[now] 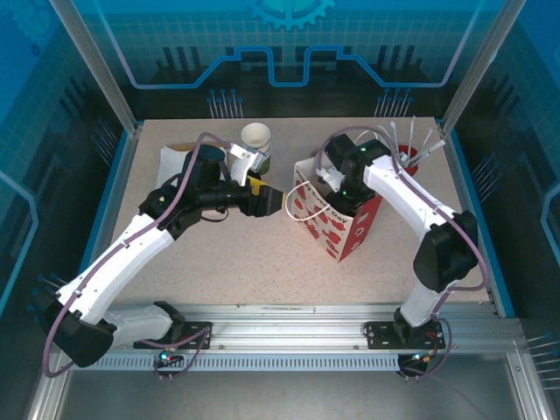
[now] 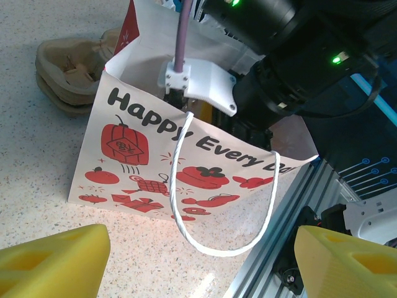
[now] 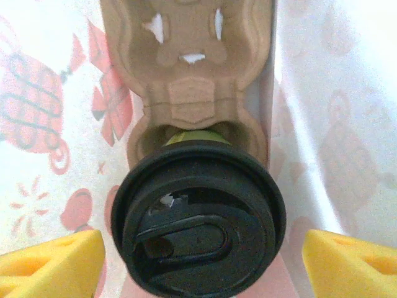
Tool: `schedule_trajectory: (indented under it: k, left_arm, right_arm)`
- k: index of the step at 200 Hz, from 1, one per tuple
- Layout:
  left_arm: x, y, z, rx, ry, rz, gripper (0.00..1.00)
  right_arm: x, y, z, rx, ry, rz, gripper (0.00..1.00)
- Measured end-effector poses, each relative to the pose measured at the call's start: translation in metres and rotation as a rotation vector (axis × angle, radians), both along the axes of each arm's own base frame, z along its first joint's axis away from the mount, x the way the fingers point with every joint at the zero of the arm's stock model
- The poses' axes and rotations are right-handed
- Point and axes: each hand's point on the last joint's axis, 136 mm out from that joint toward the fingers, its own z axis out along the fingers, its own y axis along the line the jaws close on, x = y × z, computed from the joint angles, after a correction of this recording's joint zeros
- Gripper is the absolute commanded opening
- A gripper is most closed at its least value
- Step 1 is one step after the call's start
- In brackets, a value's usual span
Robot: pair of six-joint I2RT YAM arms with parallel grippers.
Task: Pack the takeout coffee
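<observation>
From the top camera I see the gift bag (image 1: 346, 232) standing upright on the worktop (image 1: 262, 262), right of centre, with its mouth open. The right pincer (image 1: 328, 179) is down inside that mouth. Through the right wrist camera the takeout coffee (image 3: 198, 217) sits inside the bag, its black lid facing up at me and a sliver of olive cup showing beneath it. The cup is seated in 1 socket of a cardboard carrier (image 3: 192, 74) that lies against the bag's white printed wall (image 3: 329, 93). The right pincer (image 3: 198, 267) hangs above the lid with its 2 yellow fingertips (image 3: 53, 264) spread wide, 1 on each side of the lid and gripping nothing. The left pincer (image 1: 267, 201) is outside the bag, just beside its left face and pointing at it. In its wrist view the left pincer (image 2: 198, 267) is also spread, with nothing between its fingertips (image 2: 53, 261). Ahead of it are the bag's "Happy Every Day" side (image 2: 142, 124) and the white rope handle (image 2: 223, 248) hanging down. A stack of spare carriers (image 2: 65, 71) lies on the worktop (image 2: 37, 155) behind the bag. A stack of green cups (image 1: 256, 140) stands near the far edge, behind the left arm's wrist.
</observation>
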Motion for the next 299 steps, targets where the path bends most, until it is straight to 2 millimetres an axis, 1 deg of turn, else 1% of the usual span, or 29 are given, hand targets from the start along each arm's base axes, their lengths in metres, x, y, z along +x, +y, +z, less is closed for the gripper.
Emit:
schedule_trajectory:
  k: [32,79,109,132,145,157,165,178,190,203,215,225,237,244,258,270,284,299]
  left_arm:
    - [0.0,0.0,0.0,0.0,0.0,0.0,0.8]
    - [0.001,0.0,0.0,0.002,-0.001,0.004,0.8]
    - [0.003,0.002,-0.001,0.009,-0.005,0.018,0.81]
    - [0.006,0.004,-0.002,0.018,-0.01,0.039,0.81]
    - [0.009,0.007,-0.002,0.023,-0.011,0.059,0.81]
    - [0.013,0.012,-0.003,0.024,-0.009,0.085,0.8]
    - [0.017,0.017,-0.004,0.02,-0.001,0.113,0.8]
    - [0.026,0.033,-0.009,0.012,0.021,0.181,0.8]
    - [0.038,0.055,-0.016,0.0,0.048,0.267,0.8]
    - [0.051,0.082,-0.023,-0.012,0.079,0.372,0.8]
    - [0.062,0.104,-0.029,-0.015,0.1,0.457,0.8]
    - [0.068,0.121,-0.034,-0.014,0.118,0.521,0.79]
    - [0.072,0.135,-0.039,0.002,0.13,0.572,0.79]
    - [0.073,0.138,-0.041,0.008,0.134,0.586,0.78]
    - [0.074,0.138,-0.044,0.014,0.144,0.587,0.78]
    - [0.075,0.138,-0.048,0.019,0.153,0.586,0.78]
    - [0.078,0.137,-0.051,0.023,0.163,0.587,0.78]
    - [0.081,0.135,-0.053,0.019,0.173,0.585,0.77]
  right_arm:
    - [0.001,0.004,0.022,0.042,-0.049,0.002,0.85]
    - [0.003,0.009,0.045,0.093,-0.097,0.007,0.85]
    - [0.004,0.015,0.065,0.144,-0.14,0.014,0.85]
    - [0.004,0.021,0.089,0.207,-0.194,0.022,0.84]
    - [0.003,0.024,0.107,0.251,-0.241,0.024,0.85]
    - [0.001,0.026,0.129,0.302,-0.303,0.025,0.84]
    - [-0.002,0.028,0.143,0.336,-0.346,0.031,0.84]
    - [-0.01,0.036,0.17,0.412,-0.429,0.063,0.85]
    - [-0.022,0.05,0.195,0.495,-0.51,0.126,0.86]
    - [-0.042,0.069,0.214,0.578,-0.569,0.212,0.86]
    - [-0.057,0.087,0.224,0.636,-0.598,0.287,0.86]
    - [-0.063,0.099,0.228,0.659,-0.619,0.332,0.87]
    - [-0.059,0.108,0.227,0.653,-0.642,0.345,0.87]
    - [-0.052,0.11,0.223,0.636,-0.654,0.33,0.87]
    - [-0.033,0.104,0.217,0.601,-0.675,0.271,0.87]
    - [-0.014,0.088,0.214,0.577,-0.697,0.189,0.87]
    - [0.008,0.06,0.217,0.549,-0.742,0.071,0.86]
    - [0.028,0.019,0.224,0.516,-0.802,-0.073,0.85]
